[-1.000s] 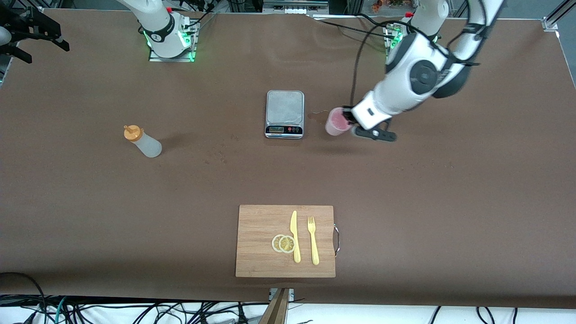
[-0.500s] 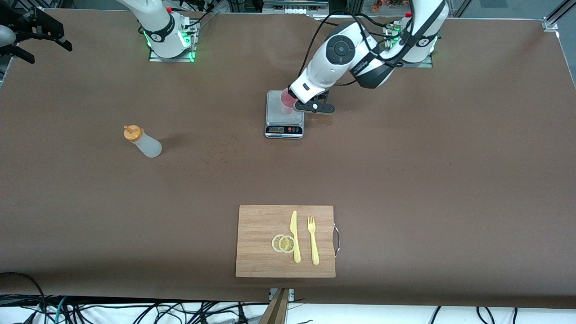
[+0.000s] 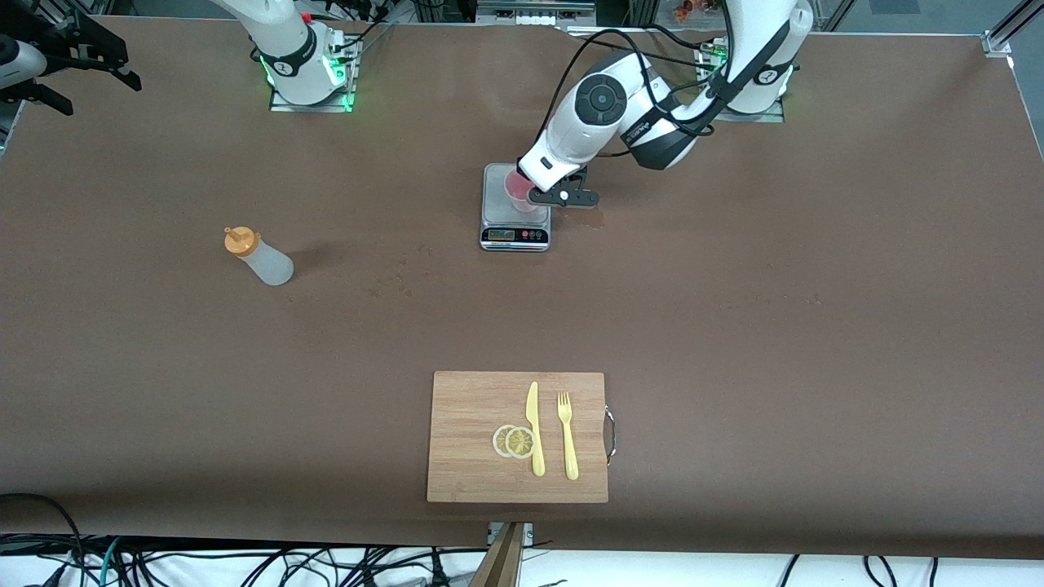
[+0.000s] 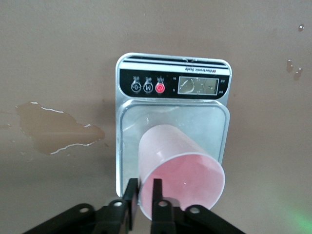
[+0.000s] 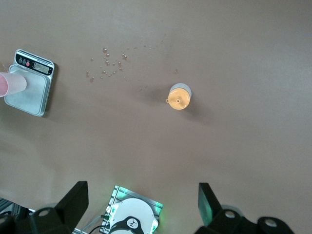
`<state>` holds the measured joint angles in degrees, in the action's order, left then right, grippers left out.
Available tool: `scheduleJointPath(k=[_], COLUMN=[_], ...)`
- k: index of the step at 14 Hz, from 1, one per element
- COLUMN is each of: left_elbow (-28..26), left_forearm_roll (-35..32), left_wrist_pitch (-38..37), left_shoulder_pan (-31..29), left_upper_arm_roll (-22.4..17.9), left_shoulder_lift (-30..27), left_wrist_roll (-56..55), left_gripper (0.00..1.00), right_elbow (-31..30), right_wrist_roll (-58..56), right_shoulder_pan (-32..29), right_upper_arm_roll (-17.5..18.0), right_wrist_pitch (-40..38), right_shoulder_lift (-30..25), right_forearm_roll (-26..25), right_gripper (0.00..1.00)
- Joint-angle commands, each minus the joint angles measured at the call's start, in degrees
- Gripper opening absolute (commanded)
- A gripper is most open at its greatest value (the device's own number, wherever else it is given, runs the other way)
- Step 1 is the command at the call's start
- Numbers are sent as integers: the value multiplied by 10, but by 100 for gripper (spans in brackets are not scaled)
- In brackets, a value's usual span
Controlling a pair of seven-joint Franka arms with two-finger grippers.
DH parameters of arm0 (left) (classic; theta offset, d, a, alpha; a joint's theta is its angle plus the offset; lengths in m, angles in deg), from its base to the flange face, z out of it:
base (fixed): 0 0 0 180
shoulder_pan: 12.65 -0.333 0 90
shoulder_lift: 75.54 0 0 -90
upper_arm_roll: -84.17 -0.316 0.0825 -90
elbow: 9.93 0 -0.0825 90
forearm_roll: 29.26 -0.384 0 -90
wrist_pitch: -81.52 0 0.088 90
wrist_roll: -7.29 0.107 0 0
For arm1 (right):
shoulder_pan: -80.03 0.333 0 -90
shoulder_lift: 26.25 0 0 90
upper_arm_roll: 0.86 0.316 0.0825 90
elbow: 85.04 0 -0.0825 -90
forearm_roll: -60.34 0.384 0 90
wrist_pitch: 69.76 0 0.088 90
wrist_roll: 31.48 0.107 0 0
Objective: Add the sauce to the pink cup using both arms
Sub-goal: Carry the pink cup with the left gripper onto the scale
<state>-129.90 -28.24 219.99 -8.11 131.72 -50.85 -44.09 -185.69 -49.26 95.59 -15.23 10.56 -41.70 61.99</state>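
The pink cup stands on the kitchen scale in the middle of the table. My left gripper straddles the cup's rim, one finger outside the wall and one inside. Its fingers are a little apart, and pink shows between them. The sauce bottle, whitish with an orange cap, stands alone toward the right arm's end of the table. My right gripper hangs wide open and holds nothing, high over the table's edge at that end.
A wooden cutting board near the front edge carries a yellow knife, a fork and two lemon slices. A wet puddle lies beside the scale toward the left arm's end. Droplets dot the table between scale and bottle.
My left arm carried the cup from the table beside the scale onto the scale's platform. Its fingers have since parted slightly. The right gripper barely shifted.
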Motion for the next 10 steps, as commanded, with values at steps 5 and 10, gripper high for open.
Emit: scheduleJointPath(k=[5,10], left_elbow=[13,137], left_forearm_roll=[-19,-20], left_wrist_pitch=[-2,-207], left_shoulder_pan=[-9,-38], left_upper_arm_roll=[-6,1], left_shoulder_lift=[-16,-53], left_wrist_roll=[-17,-13], left_gripper=[100,100], right_elbow=[-25,-24], right_wrist_roll=[-6,-6], right_shoulder_pan=[3,3], right_upper_arm_roll=[30,30], right_wrist_pitch=[5,11], right_shoulder_lift=[-12,-9], right_forearm_roll=[-10,-10], right_gripper=[100,100])
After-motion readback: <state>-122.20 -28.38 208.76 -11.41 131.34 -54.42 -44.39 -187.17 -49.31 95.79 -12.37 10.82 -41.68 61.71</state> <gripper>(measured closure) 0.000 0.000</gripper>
